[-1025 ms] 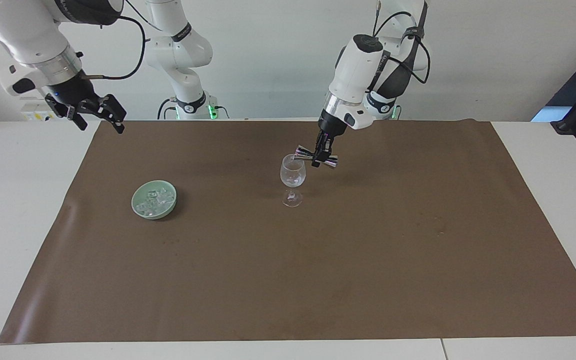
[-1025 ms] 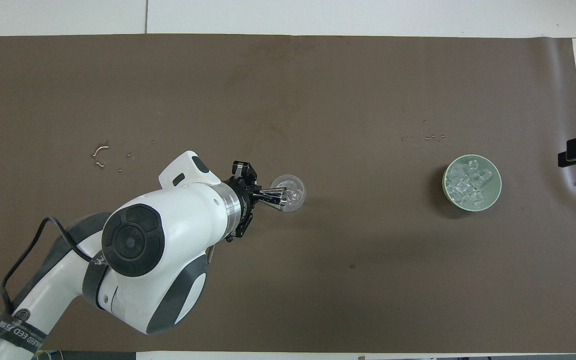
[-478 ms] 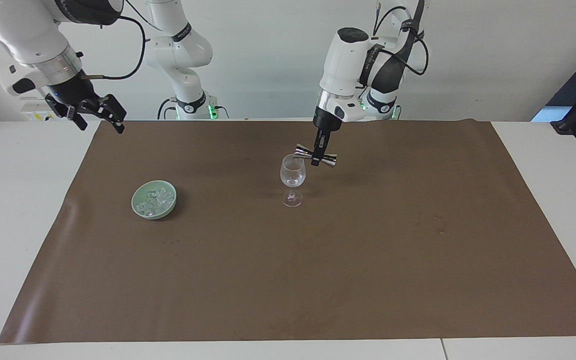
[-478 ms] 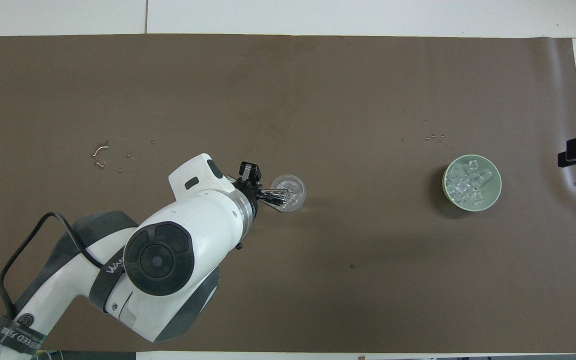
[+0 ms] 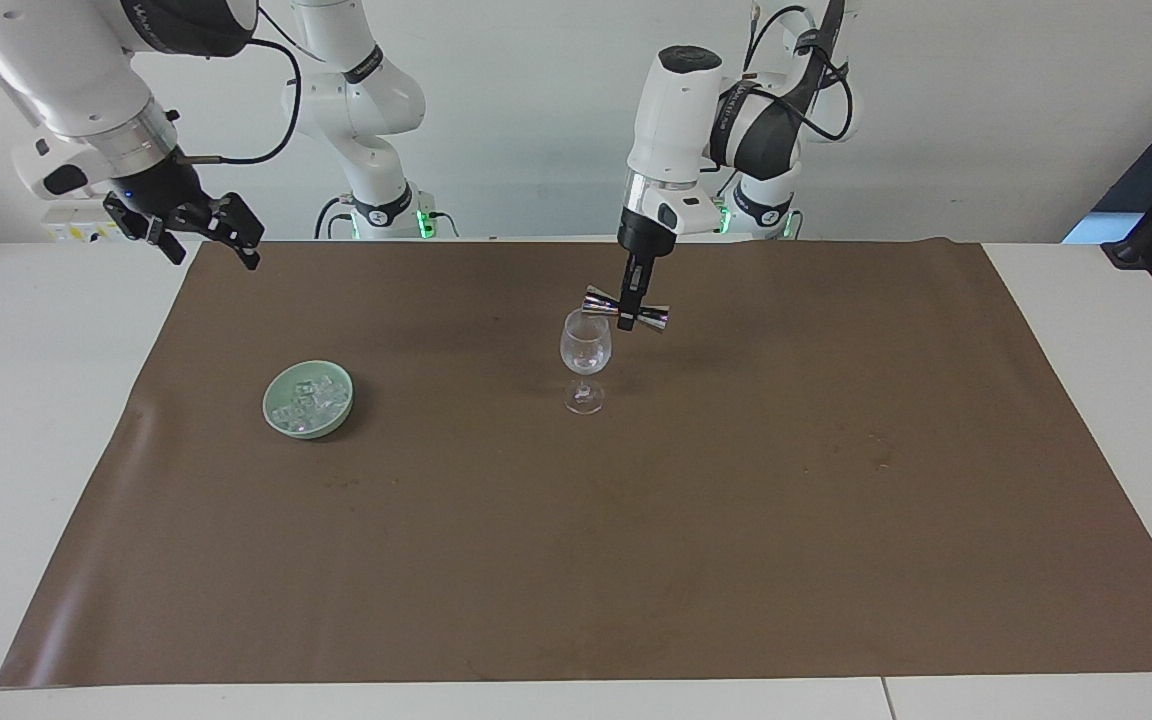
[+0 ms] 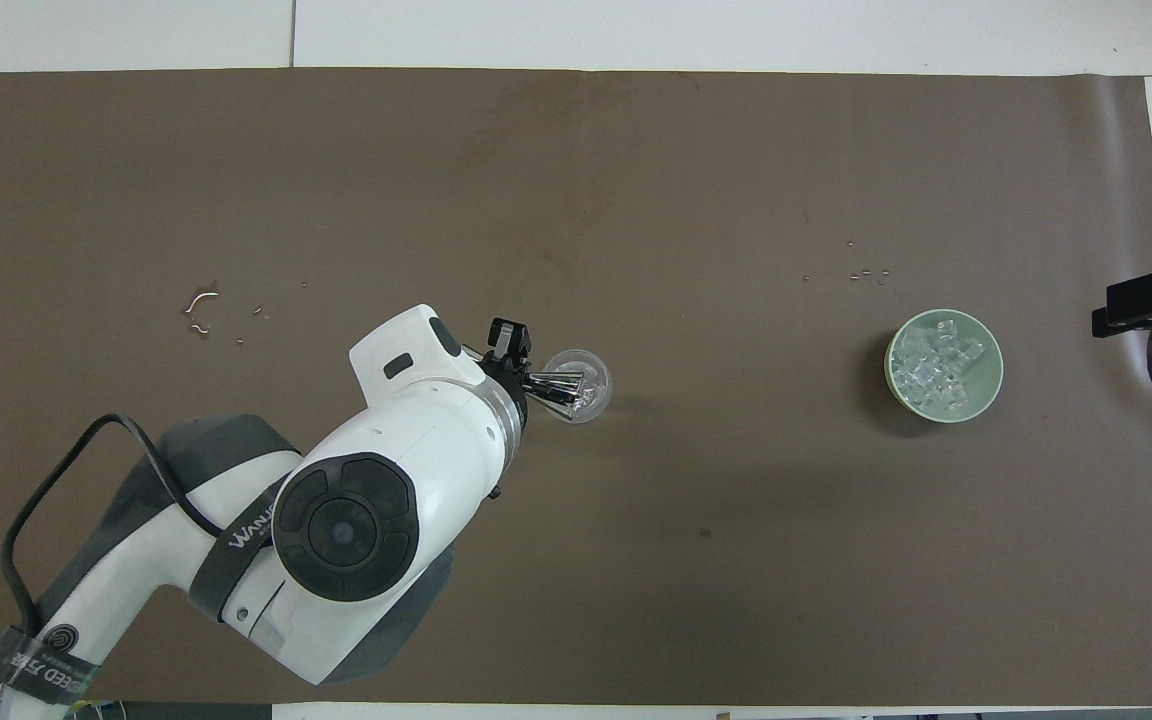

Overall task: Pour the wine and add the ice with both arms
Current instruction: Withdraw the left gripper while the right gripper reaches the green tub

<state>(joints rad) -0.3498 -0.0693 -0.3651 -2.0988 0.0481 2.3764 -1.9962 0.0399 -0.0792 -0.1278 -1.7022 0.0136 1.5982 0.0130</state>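
Note:
A clear stemmed wine glass (image 5: 585, 362) (image 6: 584, 386) stands upright on the middle of the brown mat. My left gripper (image 5: 627, 318) (image 6: 528, 381) is shut on a shiny metal jigger (image 5: 627, 311) (image 6: 554, 385), which lies on its side with one end over the glass's rim. The ice (image 5: 310, 398) (image 6: 942, 367), small clear cubes, fills a pale green bowl (image 5: 279, 417) (image 6: 893, 384) toward the right arm's end of the table. My right gripper (image 5: 204, 228) hangs open above the mat's right edge; only its tip (image 6: 1136, 303) enters the overhead view.
The brown mat (image 5: 736, 560) covers most of the white table (image 5: 26, 400). Small spilled droplets (image 6: 200, 308) lie on the mat toward the left arm's end, and more specks (image 6: 861, 272) lie just past the bowl, farther from the robots.
The left arm has straightened up and lifted the jigger slightly, moving its end slightly farther over the glass. The right gripper has edged a little toward the mat.

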